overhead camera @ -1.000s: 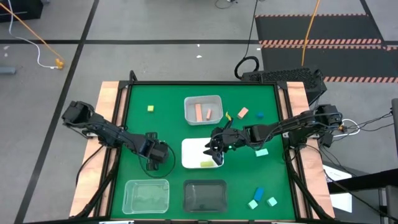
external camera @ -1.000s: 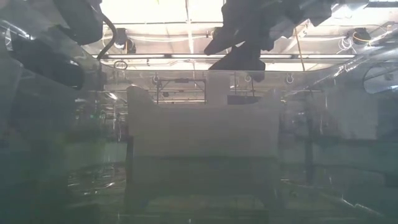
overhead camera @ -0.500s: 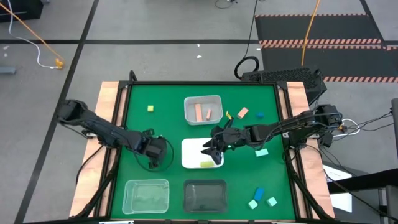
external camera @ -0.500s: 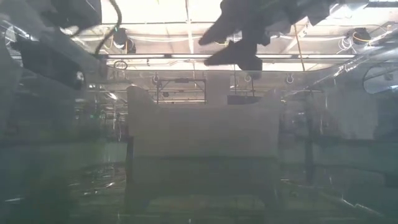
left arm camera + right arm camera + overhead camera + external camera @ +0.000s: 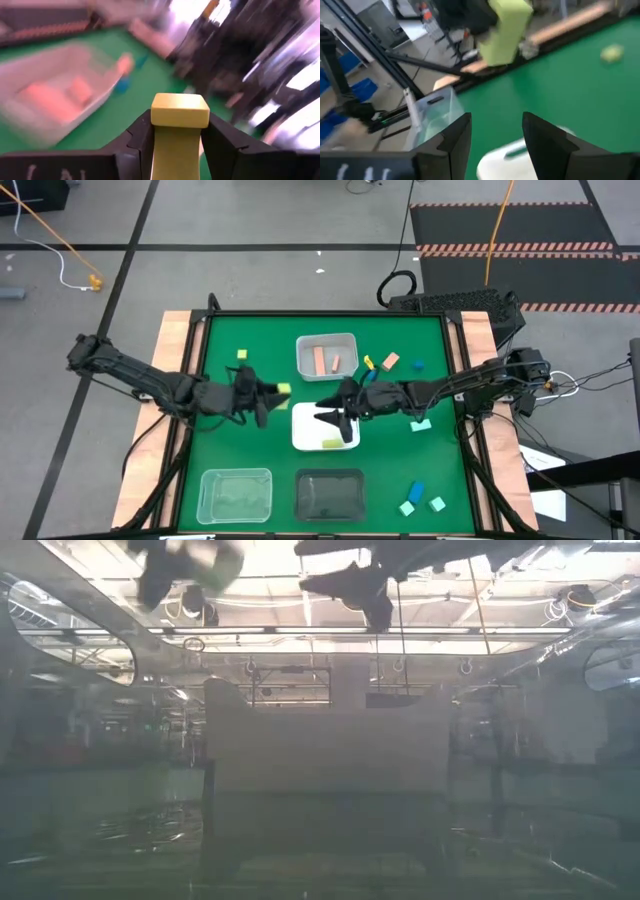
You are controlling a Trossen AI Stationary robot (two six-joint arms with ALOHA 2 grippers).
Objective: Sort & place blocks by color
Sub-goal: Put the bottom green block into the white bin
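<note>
A yellow-green bar block (image 5: 180,111) sits between the fingers of my left gripper (image 5: 272,392), which is shut on it high above the green mat, left of the white tray (image 5: 305,430). The same block (image 5: 506,29) shows in the right wrist view, and the gripper shows at the top of the low view (image 5: 200,555). My right gripper (image 5: 337,420) hovers open over the white tray, nothing between its fingers. One yellow-green block (image 5: 331,443) lies in that tray. Two salmon blocks (image 5: 327,360) lie in the far clear tray (image 5: 345,340). My left gripper pinches the bar's two long sides (image 5: 175,145) between its two fingers. The bar stands about upright across the fingers and its free end (image 5: 180,102) sticks up above them. The fingers point about level toward the table's right side. The bar is lifted clear of the mat.
Loose blocks lie on the mat: yellow-green (image 5: 242,354) far left; yellow (image 5: 368,363), salmon (image 5: 391,360), blue (image 5: 417,365) and mint (image 5: 421,423) on the right; blue (image 5: 416,491) and mint (image 5: 407,507) near right. A clear tray (image 5: 235,495) and black tray (image 5: 331,495) stand at the near edge.
My left gripper has risen from the mat with the yellow-green bar, tipping from pointing down to about level, and has swung toward the far edge and the white tray. The bar is now lifted clear. My right gripper has tipped up a little over the white tray.
</note>
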